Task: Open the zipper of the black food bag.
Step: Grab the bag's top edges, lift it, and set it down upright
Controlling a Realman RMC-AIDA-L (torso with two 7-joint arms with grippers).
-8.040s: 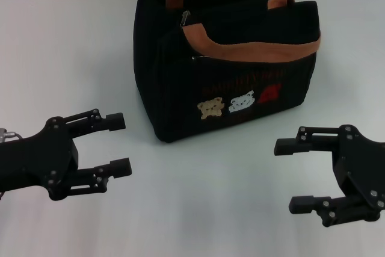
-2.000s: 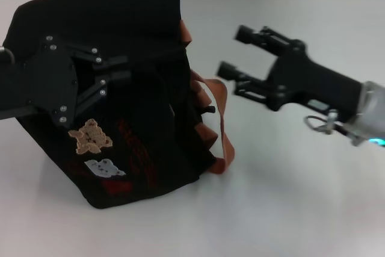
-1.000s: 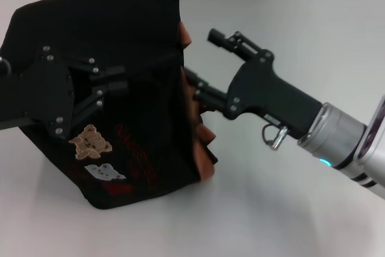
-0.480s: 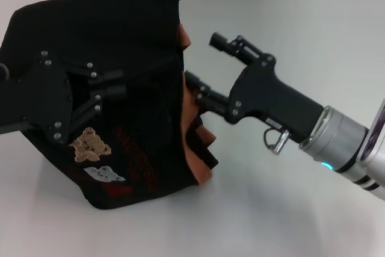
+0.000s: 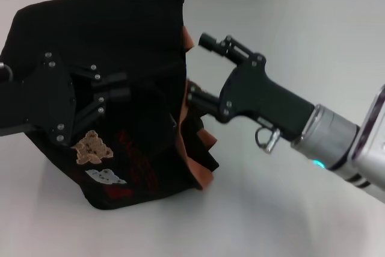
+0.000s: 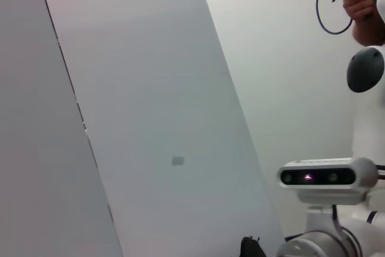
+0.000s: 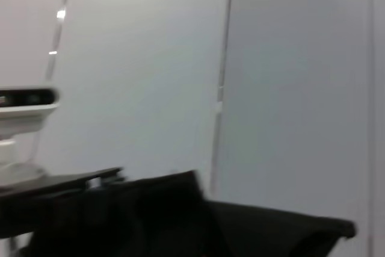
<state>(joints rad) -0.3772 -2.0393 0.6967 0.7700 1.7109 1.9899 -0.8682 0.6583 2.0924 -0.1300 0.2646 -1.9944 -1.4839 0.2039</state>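
Surroundings: the orange-brown handles (image 5: 194,161) bunch at the black food bag (image 5: 114,40)'s mouth end, hiding the zipper.
Surface: white table (image 5: 301,28); pale wall panels behind.
Bag: tipped on its side, left of centre, bear patches (image 5: 91,147) facing up.
Left gripper (image 5: 115,86): lies over the bag's side, fingers slightly parted, pinching fabric.
Right gripper (image 5: 198,70): reaches in from the right, fingers spread at the mouth end.

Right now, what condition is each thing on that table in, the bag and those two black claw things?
black food bag: tipped on its side, mouth toward the right tool, handles crumpled.
zipper: not visible, cannot tell if open.
left tool: pressed against the bag's front, fingers close together.
right tool: open, fingers at the bag's mouth.
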